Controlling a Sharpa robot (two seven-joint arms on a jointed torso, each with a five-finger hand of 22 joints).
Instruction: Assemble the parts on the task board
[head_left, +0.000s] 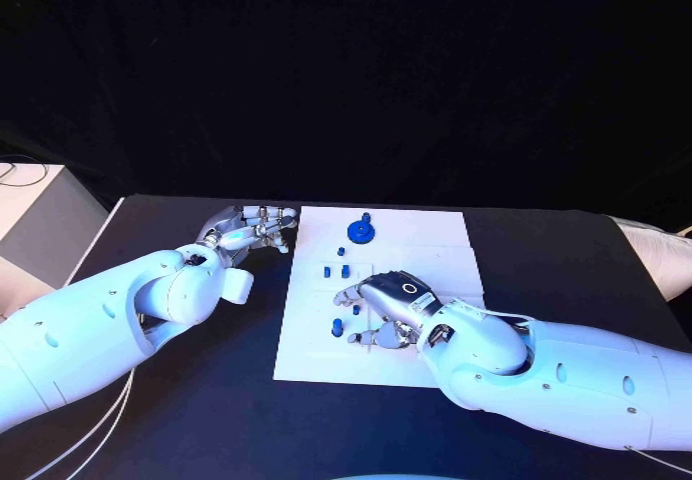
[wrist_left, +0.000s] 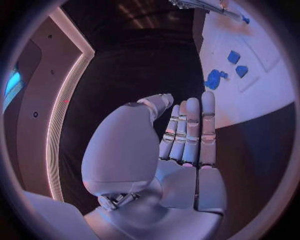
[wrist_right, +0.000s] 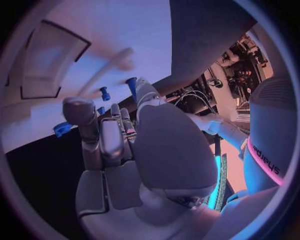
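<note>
Hovering over the white task board (head_left: 433, 250), the right hand (head_left: 382, 305) has its fingers curled low among small blue parts (head_left: 336, 327); whether it pinches one I cannot tell. The left hand (head_left: 253, 230) rests beside the board's far left corner, fingers straight, together, holding nothing. A blue disc (head_left: 361, 231) lies near the board's far edge.

A black tabletop (head_left: 188, 400) stretches across the lower part of the head view, and behind its far edge hangs a dark backdrop (head_left: 375, 90) that takes up the whole upper half. Off past the tabletop's left edge stands a pale grey box-like cabinet (head_left: 41, 215), with a thin dark cable (head_left: 18, 172) lying on its top. Over at the right edge, just beyond the tabletop, a pale rounded shape (head_left: 656, 255) pokes in, though what it is cannot be told.
</note>
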